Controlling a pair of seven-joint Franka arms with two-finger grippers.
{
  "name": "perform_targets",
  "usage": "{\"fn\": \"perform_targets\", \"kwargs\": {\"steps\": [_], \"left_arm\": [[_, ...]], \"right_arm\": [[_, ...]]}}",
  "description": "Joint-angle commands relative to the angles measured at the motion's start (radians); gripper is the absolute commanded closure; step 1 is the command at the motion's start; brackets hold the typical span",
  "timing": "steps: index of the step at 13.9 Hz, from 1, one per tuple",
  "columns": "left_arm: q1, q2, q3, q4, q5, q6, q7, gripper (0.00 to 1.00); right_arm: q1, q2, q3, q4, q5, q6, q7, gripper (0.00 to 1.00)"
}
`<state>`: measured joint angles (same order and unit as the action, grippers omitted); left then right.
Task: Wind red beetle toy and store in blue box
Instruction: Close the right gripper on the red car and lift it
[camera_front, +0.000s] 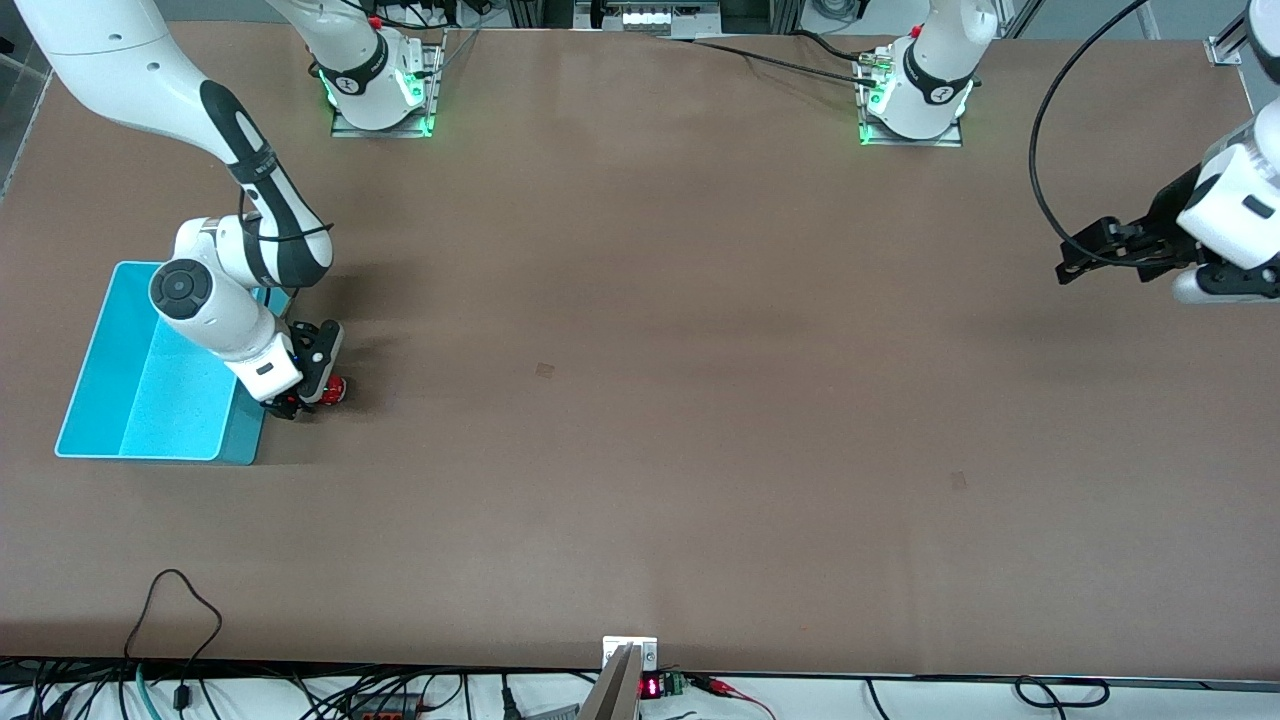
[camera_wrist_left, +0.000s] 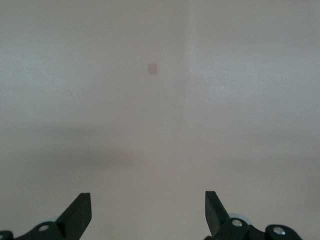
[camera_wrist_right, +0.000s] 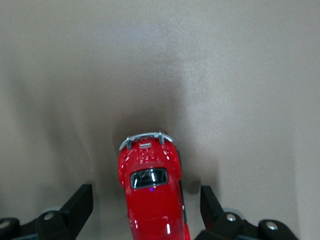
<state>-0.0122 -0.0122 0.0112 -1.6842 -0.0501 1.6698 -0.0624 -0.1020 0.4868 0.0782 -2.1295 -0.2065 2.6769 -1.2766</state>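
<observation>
My right gripper (camera_wrist_right: 142, 205) straddles the tiny glossy red beetle toy (camera_wrist_right: 151, 197) beside the cyan plastic blue box (camera_front: 110, 400), fingers spread, gripping nothing; an off-centre squeeze could squirt it away; the left gripper (camera_wrist_left: 148, 212) waits wide open, empty.

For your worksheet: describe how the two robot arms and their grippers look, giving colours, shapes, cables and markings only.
Both arms are glossy white with rounded segments and black joint sections. Each base stands on a metal plate lit by green lights and bears a curved black band. The right gripper and left gripper are black, with two angular, pointed fingers. A thin black cable loops in an arc above the left gripper.
</observation>
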Motion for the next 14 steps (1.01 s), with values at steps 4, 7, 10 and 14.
{"fn": "perform_targets", "kwargs": {"steps": [4,7,10,14], "left_arm": [[0.006,-0.006,-0.008,0.026,0.044,-0.053,0.013,0.00],[0.008,-0.006,-0.008,0.021,0.059,-0.053,0.013,0.00],[0.006,-0.008,-0.010,0.021,0.059,-0.054,0.013,0.00],[0.006,-0.009,-0.008,0.018,0.059,-0.054,0.015,0.00]], "right_arm": [[-0.027,-0.039,0.028,0.019,-0.004,-0.003,0.152,1.00],[-0.025,-0.074,0.067,0.037,0.001,-0.057,0.294,1.00],[-0.010,-0.138,0.084,0.094,0.001,-0.175,0.495,1.00],[0.005,-0.261,0.051,0.097,0.013,-0.323,0.776,1.00]]}}
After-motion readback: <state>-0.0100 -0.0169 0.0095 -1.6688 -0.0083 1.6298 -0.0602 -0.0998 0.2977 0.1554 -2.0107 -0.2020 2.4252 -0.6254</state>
